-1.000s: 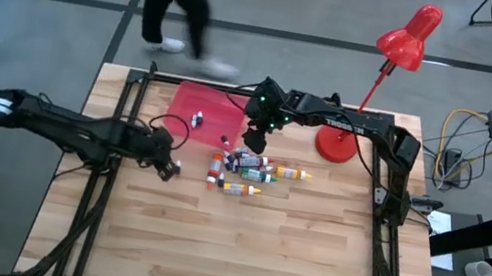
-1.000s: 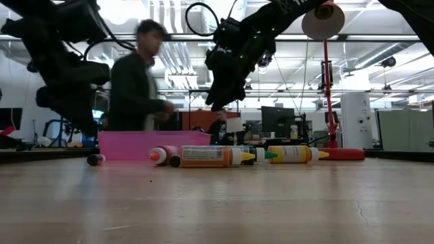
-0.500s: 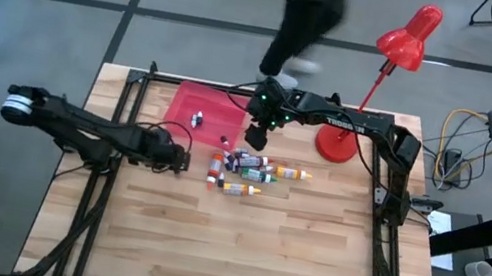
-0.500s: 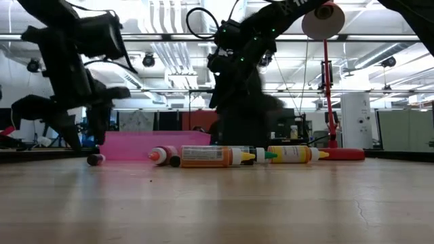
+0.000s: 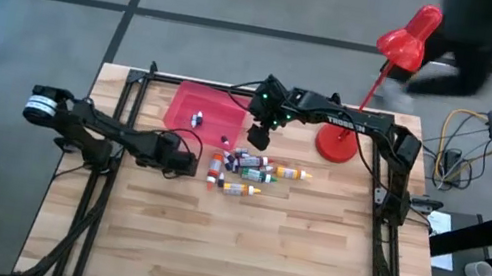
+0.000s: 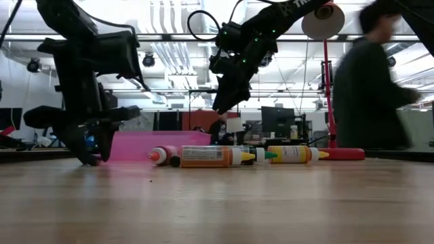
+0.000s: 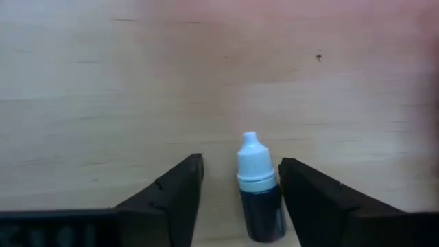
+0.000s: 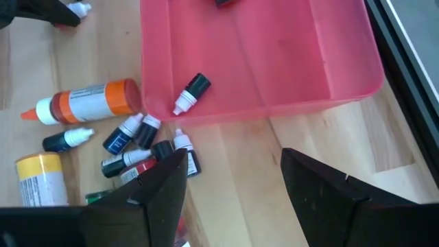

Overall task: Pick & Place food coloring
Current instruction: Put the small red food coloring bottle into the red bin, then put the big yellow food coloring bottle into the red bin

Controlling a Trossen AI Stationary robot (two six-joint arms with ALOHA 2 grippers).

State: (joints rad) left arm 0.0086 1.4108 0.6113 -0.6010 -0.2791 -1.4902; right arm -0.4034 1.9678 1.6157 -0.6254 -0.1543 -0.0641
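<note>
On the wood just in front of the pink tray (image 5: 202,110), the left gripper (image 7: 240,189) is straddling a dark dropper bottle (image 7: 258,195) with a pale cap, lying loose on the table — fingers spread wide, gripping nothing. To take it cleanly, the arm is probably best easing a little back so the pads close on the body rather than the cap. The bottle is sitting between the fingers, nearer one than the other. The right gripper (image 8: 233,185) is hanging open and empty above the cluster of bottles (image 5: 245,171) beside the tray.
</note>
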